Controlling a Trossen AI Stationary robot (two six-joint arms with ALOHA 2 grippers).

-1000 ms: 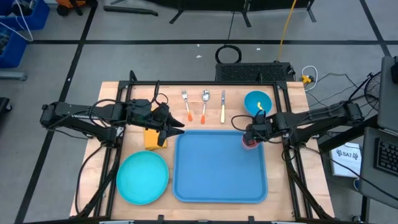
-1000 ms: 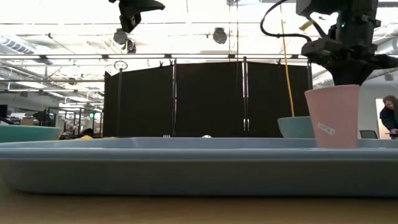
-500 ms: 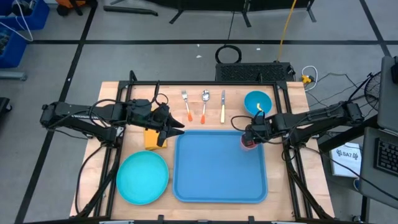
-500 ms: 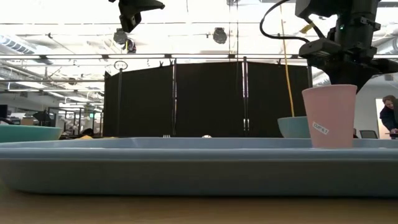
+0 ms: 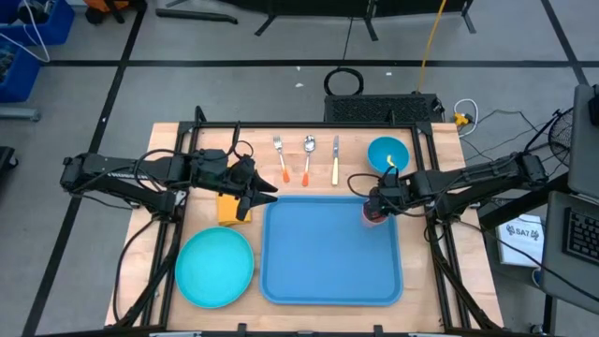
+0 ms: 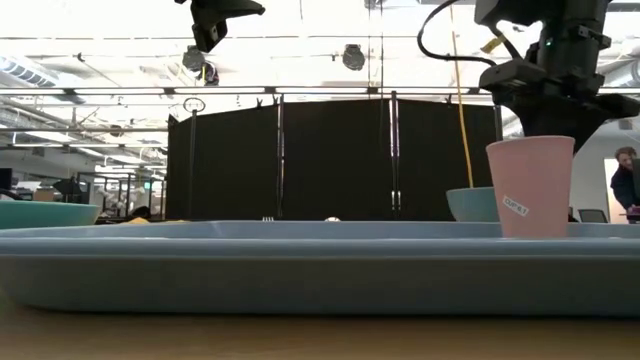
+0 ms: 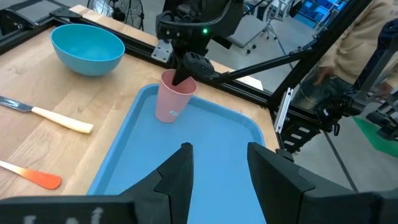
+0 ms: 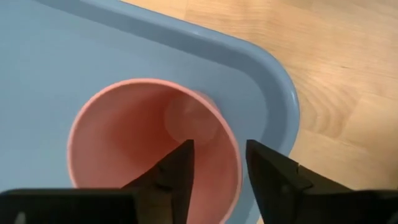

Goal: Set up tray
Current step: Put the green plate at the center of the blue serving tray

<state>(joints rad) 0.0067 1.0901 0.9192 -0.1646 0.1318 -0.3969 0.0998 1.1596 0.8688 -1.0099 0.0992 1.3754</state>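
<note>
The large blue tray [image 5: 328,271] lies on the wooden table. A pink cup [image 5: 374,215] stands upright on its base in the tray's far right corner [image 8: 273,68]. My right gripper [image 8: 219,149] is open just above the cup, pointing down. One finger is over the cup's inside and the other is outside its wall, with the rim [image 8: 231,155] between them and a gap on each side. My left gripper [image 5: 267,195] hangs open above the table beside the tray's far left corner, with nothing between its fingers [image 7: 180,168].
A teal plate [image 5: 214,267] lies left of the tray and a yellow object [image 5: 227,208] lies under my left arm. A fork [image 5: 279,154], spoon [image 5: 308,154], knife [image 5: 335,159] and blue bowl [image 5: 387,152] line the far edge. A person [image 6: 628,185] is beyond the table.
My right gripper has opened and let go of the pink cup without leaving its place. The cup was tilted in the hold. It now stands upright on the tray.
</note>
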